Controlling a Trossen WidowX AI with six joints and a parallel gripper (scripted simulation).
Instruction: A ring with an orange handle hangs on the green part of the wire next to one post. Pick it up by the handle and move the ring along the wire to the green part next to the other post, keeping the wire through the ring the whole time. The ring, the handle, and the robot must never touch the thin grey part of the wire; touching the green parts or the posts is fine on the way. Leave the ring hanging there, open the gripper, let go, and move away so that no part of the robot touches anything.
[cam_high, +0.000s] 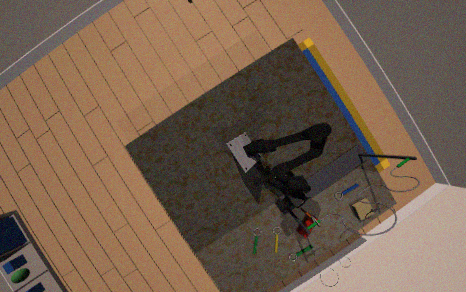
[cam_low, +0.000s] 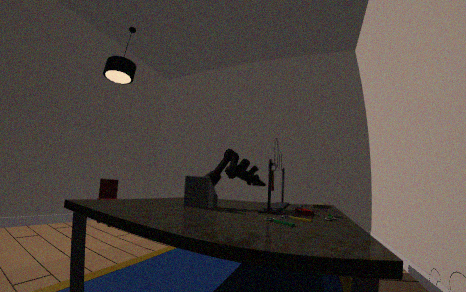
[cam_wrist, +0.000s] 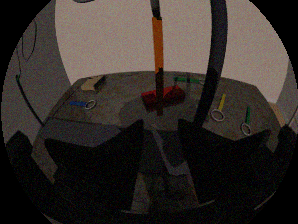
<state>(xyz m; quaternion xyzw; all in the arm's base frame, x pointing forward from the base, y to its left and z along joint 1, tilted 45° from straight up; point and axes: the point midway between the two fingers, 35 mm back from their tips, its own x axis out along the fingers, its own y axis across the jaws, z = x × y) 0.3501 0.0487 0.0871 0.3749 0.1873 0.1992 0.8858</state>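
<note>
dark walls stand around a dark table (cam_high: 225, 125) (cam_low: 200, 230) (cam_wrist: 110, 112). one arm leans over it, and its gripper (cam_high: 296, 204) (cam_low: 263, 184) (cam_wrist: 161, 123) is part way open with nothing in it. the orange handle (cam_high: 309, 216) (cam_low: 272, 181) (cam_wrist: 158, 45) hangs just past the fingertips, near a tall dark post (cam_low: 270, 192) (cam_wrist: 218, 45). under it, a red block (cam_high: 301, 229) (cam_low: 303, 212) (cam_wrist: 175, 96) sits on the table.

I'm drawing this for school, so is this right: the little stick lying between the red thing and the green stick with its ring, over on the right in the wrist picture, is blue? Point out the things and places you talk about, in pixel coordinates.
No, that stick (cam_wrist: 222, 102) is yellow, as the wrist view shows.
</note>
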